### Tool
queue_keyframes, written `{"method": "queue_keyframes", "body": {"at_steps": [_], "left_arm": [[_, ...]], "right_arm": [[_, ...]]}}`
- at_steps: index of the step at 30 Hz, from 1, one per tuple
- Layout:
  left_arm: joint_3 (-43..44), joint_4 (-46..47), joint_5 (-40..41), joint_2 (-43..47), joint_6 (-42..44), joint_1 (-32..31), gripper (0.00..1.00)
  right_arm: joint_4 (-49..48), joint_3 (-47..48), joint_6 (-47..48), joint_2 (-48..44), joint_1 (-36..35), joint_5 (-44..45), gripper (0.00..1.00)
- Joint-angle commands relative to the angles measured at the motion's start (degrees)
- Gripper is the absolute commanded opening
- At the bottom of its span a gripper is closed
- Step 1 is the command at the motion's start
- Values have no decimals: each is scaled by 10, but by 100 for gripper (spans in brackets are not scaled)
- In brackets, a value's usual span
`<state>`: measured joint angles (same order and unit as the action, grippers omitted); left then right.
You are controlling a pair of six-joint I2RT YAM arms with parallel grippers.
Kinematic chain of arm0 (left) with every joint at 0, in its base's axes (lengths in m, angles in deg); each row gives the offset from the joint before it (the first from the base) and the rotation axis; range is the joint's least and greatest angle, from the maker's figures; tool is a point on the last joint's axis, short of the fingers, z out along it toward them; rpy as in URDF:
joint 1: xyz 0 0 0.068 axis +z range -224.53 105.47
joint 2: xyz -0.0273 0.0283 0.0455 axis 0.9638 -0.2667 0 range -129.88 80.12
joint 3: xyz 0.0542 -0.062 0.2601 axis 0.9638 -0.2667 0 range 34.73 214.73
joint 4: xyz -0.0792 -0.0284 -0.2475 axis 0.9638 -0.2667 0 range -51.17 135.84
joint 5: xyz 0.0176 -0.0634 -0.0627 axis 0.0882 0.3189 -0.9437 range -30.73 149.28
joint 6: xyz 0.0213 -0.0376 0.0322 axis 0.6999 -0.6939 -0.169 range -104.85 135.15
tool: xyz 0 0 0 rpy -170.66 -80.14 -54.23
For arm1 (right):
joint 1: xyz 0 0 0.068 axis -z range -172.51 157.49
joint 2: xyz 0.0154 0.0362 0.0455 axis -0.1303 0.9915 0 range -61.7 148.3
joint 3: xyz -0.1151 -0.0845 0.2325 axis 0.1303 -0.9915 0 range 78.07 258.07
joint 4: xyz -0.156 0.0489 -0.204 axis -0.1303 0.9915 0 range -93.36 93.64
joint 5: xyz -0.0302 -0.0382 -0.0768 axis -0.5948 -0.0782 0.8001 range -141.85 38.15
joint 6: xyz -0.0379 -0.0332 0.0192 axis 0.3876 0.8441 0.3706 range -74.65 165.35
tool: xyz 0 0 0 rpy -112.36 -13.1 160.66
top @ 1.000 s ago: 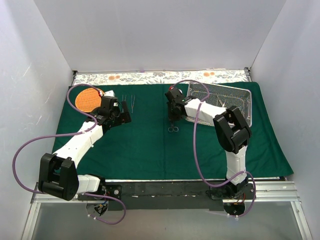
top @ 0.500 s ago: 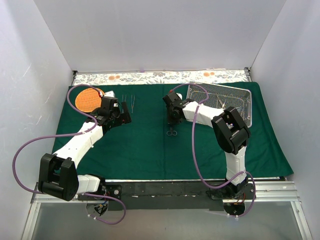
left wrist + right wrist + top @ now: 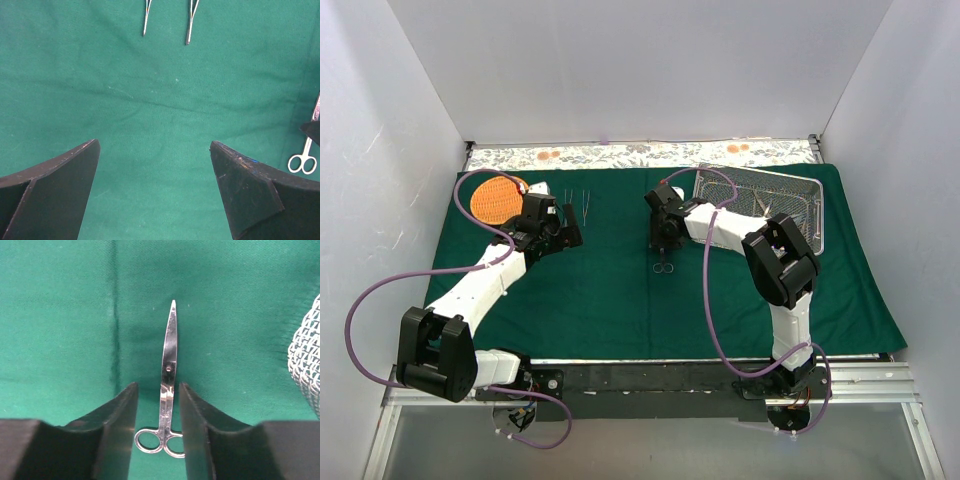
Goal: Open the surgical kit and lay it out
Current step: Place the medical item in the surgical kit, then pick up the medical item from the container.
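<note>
Station log, overhead view, read left to right. The round orange basket [image 3: 495,197] sat on the far-left corner of the green cloth [image 3: 600,300]. The left arm reached forward and inward from its base, with the left gripper [image 3: 562,231] just right of the basket. In its wrist view the left gripper [image 3: 155,150] was spread wide over bare cloth and gripped nothing. Two tweezers [image 3: 146,17] lay ahead of it, their long axes running near to far, side by side and apart.

I found the scissors [image 3: 663,264] near the middle of the cloth, long axis near to far. The ring handles faced the arm bases and the tip faced the far wall. The right arm was folded back at the elbow and reached left, with the right gripper [image 3: 665,238] directly over the blades. In its wrist view the right gripper [image 3: 157,390] stood narrowly parted, one finger either side of the scissors [image 3: 170,365]. Cloth showed on both sides of the shank. I could not tell whether the pads pressed on the rings.

The wire-mesh tray [image 3: 817,212] rested at the far right of the cloth
</note>
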<state>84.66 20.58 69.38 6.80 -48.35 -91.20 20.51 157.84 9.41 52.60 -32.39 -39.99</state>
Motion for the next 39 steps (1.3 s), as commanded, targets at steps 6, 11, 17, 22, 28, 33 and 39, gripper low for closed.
{"method": "queue_keyframes", "body": {"at_steps": [6,11,17,22,28,33,39], "left_arm": [[4,6,8,15,0,-3,93],[12,5,9,13,5,-3,93],[16,6,5,11,7,-3,93],[17,10,2,4,6,-3,93],[17,12,0,-2,6,-3,93],[19,12,0,-5,7,-3,93],[28,5,3,-5,9,-3,93]], "right_arm": [[20,97,90,-29,1,40,63],[51,170,117,14,27,66,72],[75,182,134,36,66,31,77],[86,145,143,20,84,0,77],[101,86,147,-25,101,-8,77],[101,75,182,-67,106,-31,77],[104,112,230,-114,134,-61,76]]}}
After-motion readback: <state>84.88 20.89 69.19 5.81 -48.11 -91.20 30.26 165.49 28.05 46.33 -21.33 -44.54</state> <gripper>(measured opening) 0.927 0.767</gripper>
